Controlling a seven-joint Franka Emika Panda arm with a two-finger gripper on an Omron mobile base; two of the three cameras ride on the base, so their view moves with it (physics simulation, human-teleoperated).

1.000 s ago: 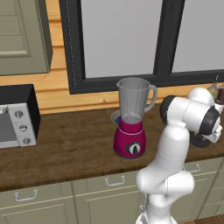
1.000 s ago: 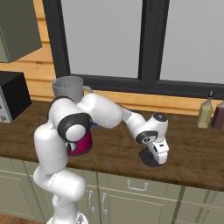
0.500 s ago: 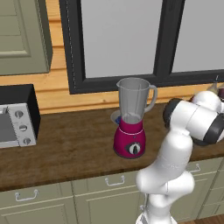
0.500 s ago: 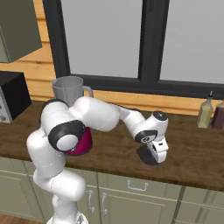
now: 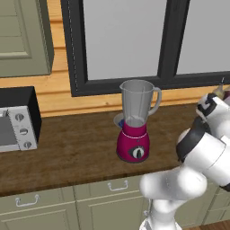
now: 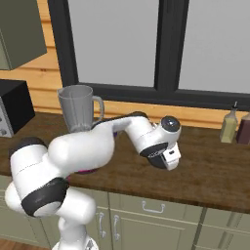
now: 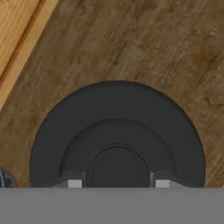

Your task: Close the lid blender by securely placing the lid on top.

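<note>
Blender [image 5: 134, 126] jar mouth uncovered; bottles [image 6: 228, 126] stand far right.

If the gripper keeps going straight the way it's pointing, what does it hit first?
The round dark grey lid, directly ahead of the gripper and apparently already clamped between its fingertips. Beyond the lid lies the brown wooden countertop, though the depth is unclear.

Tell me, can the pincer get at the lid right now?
Probably yes: in the hand view the dark lid is already held in the pincer, lifted off the wooden counter; its fingertips flank the lid's centre knob.
</note>
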